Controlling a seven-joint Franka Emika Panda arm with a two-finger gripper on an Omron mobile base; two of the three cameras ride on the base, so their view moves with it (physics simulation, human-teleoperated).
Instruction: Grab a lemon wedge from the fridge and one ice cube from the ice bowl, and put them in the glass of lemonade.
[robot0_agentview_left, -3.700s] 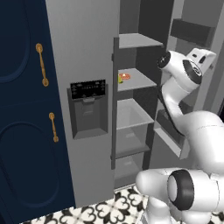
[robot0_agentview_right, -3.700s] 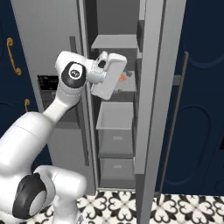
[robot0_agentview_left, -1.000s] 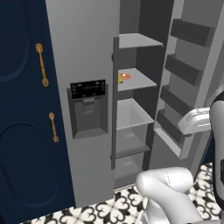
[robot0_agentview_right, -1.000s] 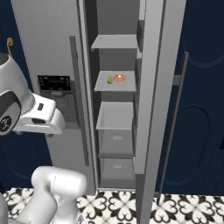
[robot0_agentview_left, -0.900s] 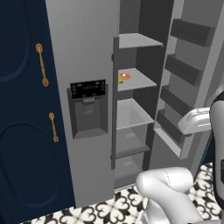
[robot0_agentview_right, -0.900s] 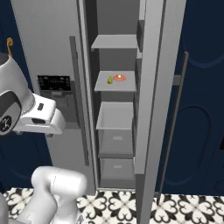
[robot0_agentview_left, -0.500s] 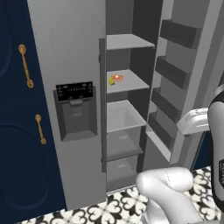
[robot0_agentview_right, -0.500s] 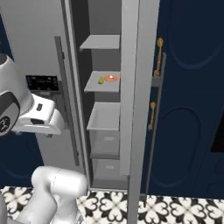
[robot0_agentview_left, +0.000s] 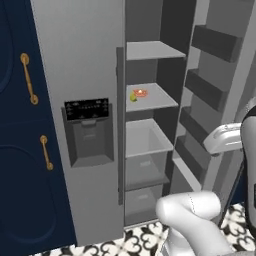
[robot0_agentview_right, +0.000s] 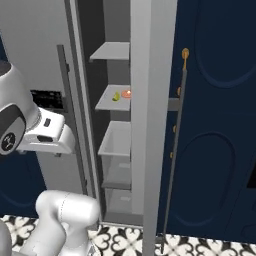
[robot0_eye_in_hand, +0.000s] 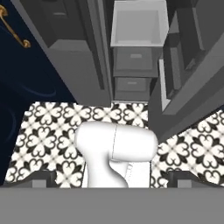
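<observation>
The fridge (robot0_agentview_left: 80, 60) stands with its right door (robot0_agentview_right: 152, 125) swung open. On a middle shelf lies the tiny yellow-green lemon wedge (robot0_agentview_left: 133, 97) (robot0_agentview_right: 116, 97), just left of a small orange-red item (robot0_agentview_left: 141, 93). My arm (robot0_agentview_right: 45, 132) is folded back near the base, well away from that shelf. In the hand view my gripper (robot0_eye_in_hand: 113, 178) points down at the floor tiles and my own base, open, its fingertips (robot0_eye_in_hand: 43, 177) far apart with nothing between them. The ice bowl and the glass of lemonade are out of view.
Navy cabinets with brass handles (robot0_agentview_left: 29, 79) flank the fridge on the left, and more navy panels (robot0_agentview_right: 220, 125) lie behind the open door. Door bins (robot0_agentview_left: 212, 42) line the door's inside. Grey drawers (robot0_agentview_left: 145, 167) sit under the shelves. Patterned tiles (robot0_eye_in_hand: 43, 127) cover the floor.
The whole picture has shifted, so the base has moved: the fridge slid left in both views and the open door looms larger on the right. The arm stays folded back.
</observation>
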